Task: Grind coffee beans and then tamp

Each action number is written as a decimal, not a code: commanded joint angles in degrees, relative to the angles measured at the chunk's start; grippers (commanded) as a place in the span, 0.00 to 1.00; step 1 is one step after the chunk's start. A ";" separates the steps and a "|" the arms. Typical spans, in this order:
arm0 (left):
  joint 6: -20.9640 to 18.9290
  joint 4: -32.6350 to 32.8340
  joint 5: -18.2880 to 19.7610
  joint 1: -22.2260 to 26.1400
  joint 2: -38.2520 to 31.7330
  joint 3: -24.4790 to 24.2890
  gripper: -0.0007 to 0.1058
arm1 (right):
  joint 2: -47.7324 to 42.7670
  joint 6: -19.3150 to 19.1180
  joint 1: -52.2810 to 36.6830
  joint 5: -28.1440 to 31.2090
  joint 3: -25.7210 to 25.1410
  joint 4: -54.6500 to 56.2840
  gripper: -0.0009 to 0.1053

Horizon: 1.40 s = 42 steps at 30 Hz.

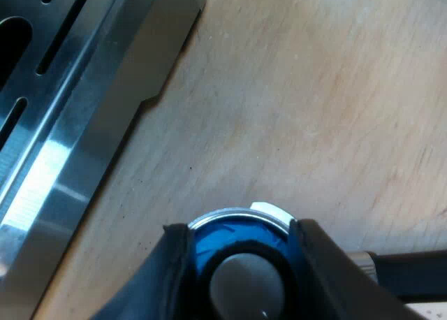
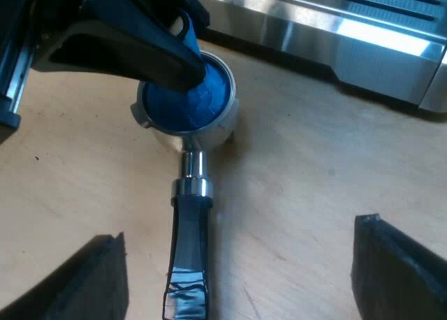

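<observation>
Clamping the blue tamper (image 1: 209, 246) in the left gripper (image 1: 241, 233), black fingers (image 1: 171, 264) pressing on two opposite sides, closed only to the tamper's width. Seating the tamper in the basket of the metal holder (image 1: 234, 213), with the steel rim showing as a thin arc at the tamper's 12 o'clock. Resting the holder flat on the wooden table (image 1: 314, 110). Noting from the left wrist camera the handle (image 1: 412, 267) leaving the basket toward 3 o'clock. Noting also the slotted steel base of the espresso machine (image 1: 70, 124) near the holder, toward 10 o'clock, not touching it.

Cross-checking from the right wrist camera. Seeing the left gripper (image 2: 188, 61) reaching onto the blue tamper (image 2: 199, 100) from 10 o'clock, and the tamper filling the basket of the holder (image 2: 227, 124). Seeing the handle (image 2: 188, 264) running out toward 6 o'clock along the table (image 2: 300, 180). Placing the espresso machine (image 2: 335, 33) apart from the holder, toward 1 o'clock.

Holding the right gripper (image 2: 239, 271) spread wide, fingers (image 2: 401, 271) well apart and gripping nothing. Straddling the handle's end with a clear gap on each side.
</observation>
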 commanded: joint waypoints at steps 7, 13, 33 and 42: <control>-1.00 3.83 -0.52 -0.32 2.11 1.20 0.01 | -0.19 -0.55 -0.14 0.48 -0.02 -0.10 0.65; -1.00 3.83 -0.52 -0.32 -0.02 1.20 0.01 | -0.19 -0.55 -0.14 0.48 -0.02 -0.10 0.65; -1.00 3.67 -1.48 -0.32 -15.18 1.20 0.01 | -0.19 -0.55 -0.14 0.48 -0.02 -0.10 0.65; -1.00 5.90 -5.50 0.08 -22.84 1.20 0.01 | -0.19 -4.19 -0.14 0.48 -0.02 -5.57 0.65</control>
